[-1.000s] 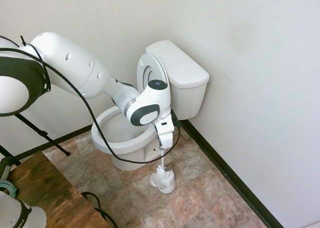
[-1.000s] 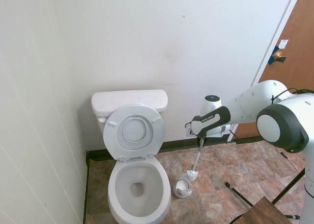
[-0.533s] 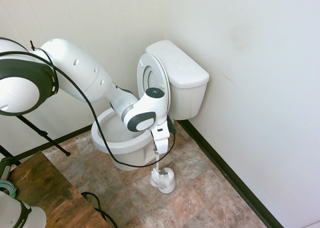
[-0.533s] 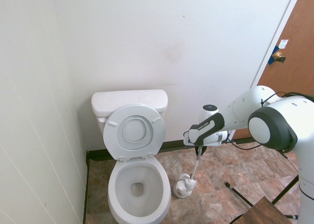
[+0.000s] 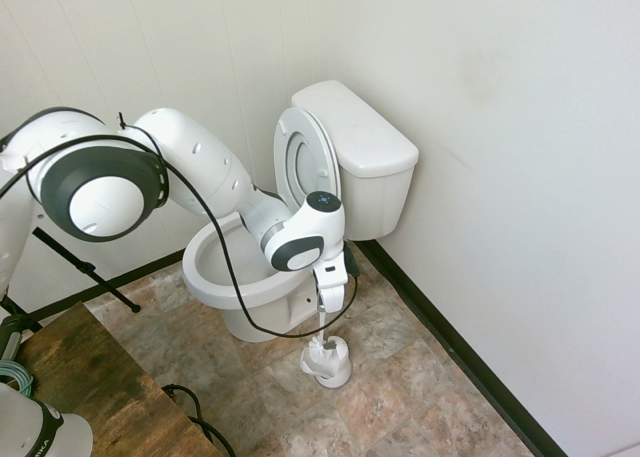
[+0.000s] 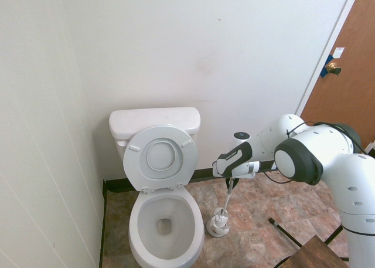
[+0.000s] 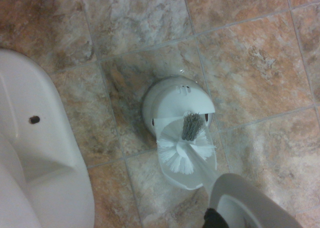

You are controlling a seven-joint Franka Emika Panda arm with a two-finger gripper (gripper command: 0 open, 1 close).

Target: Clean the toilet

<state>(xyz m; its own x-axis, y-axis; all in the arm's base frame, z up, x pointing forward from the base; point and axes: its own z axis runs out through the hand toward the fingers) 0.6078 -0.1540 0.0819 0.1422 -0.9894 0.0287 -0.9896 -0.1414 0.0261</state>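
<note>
The gripper (image 5: 331,299) is clamped tight on the brush (image 6: 226,200) handle, bristles at the holder (image 5: 328,360) on the floor (image 5: 400,377), just beside the toilet (image 5: 330,167), lid up.

Toilet: the toilet (image 6: 164,221) stands against the white wall, its bowl open, with the seat and cover (image 6: 160,158) raised and leaning back on the tank (image 6: 153,122).
Arm: the white arm (image 6: 304,162) reaches in from the picture's right, its wrist bent over the floor beside the bowl.
Gripper: the gripper (image 6: 232,180) points down, clamped on the handle of the toilet brush (image 6: 225,202).
Brush: slightly tilted, its white head is at the brush holder (image 6: 217,226).
Holder: small, white, on the floor just beside the bowl.
Floor: brown stone-pattern tiles (image 6: 258,233).
Door: a brown door (image 6: 345,74) with a brass knob (image 6: 334,68) at the right.
</note>
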